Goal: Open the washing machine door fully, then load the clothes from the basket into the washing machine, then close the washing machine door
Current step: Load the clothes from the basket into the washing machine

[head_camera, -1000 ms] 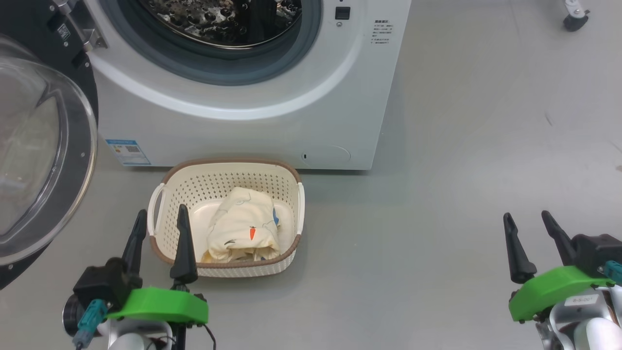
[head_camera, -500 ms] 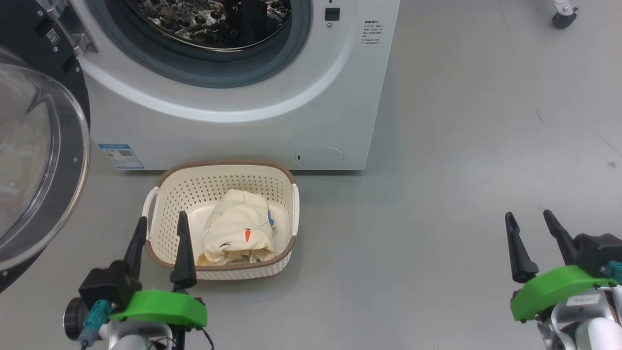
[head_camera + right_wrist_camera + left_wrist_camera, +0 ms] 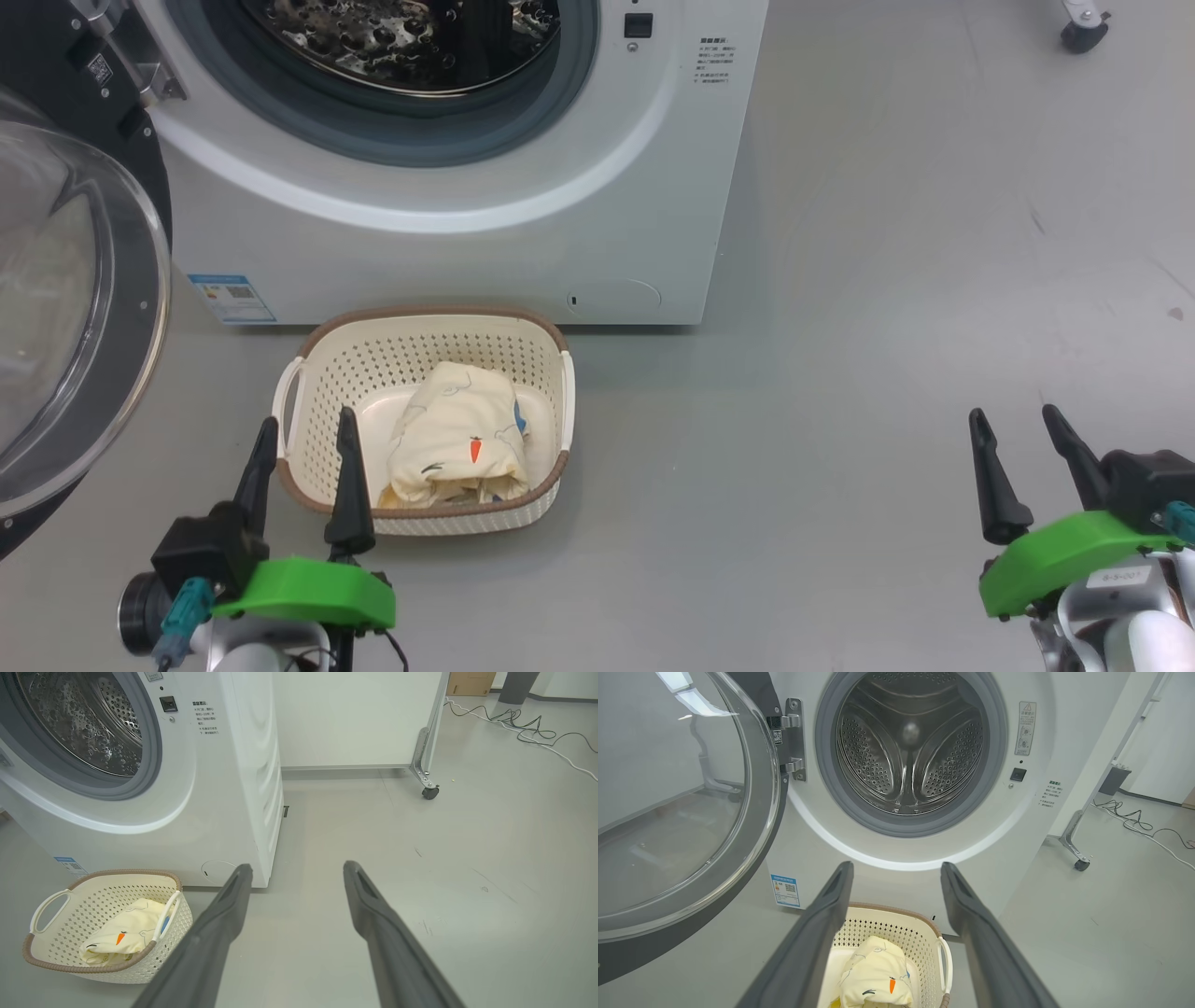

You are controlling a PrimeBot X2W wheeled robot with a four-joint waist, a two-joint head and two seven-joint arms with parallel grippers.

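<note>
A: What is on the far left?
B: The washing machine door (image 3: 75, 299). It is swung wide open, so I think that step is done.
A: And the left gripper (image 3: 308, 422)?
B: It hangs low at the near left. Its two fingers (image 3: 351, 471) stand apart and hold nothing. Their tips are at the near left edge of the basket (image 3: 429, 347).
A: Where are the clothes (image 3: 457, 448)?
B: In the basket, on the floor (image 3: 840, 373) just in front of the washing machine (image 3: 467, 252). They are one soft yellow roll with a carrot on it. The roll lies just right of the left gripper and a bit farther away. Its long side runs from near to far.
A: And the right gripper (image 3: 1013, 413)?
B: Its fingers are spread wide too, with nothing in them. It is well apart, at the near right.
A: So which arm should go?
B: The left one, I think. It is much nearer. It should reach right and down, then pinch across the roll.
</note>
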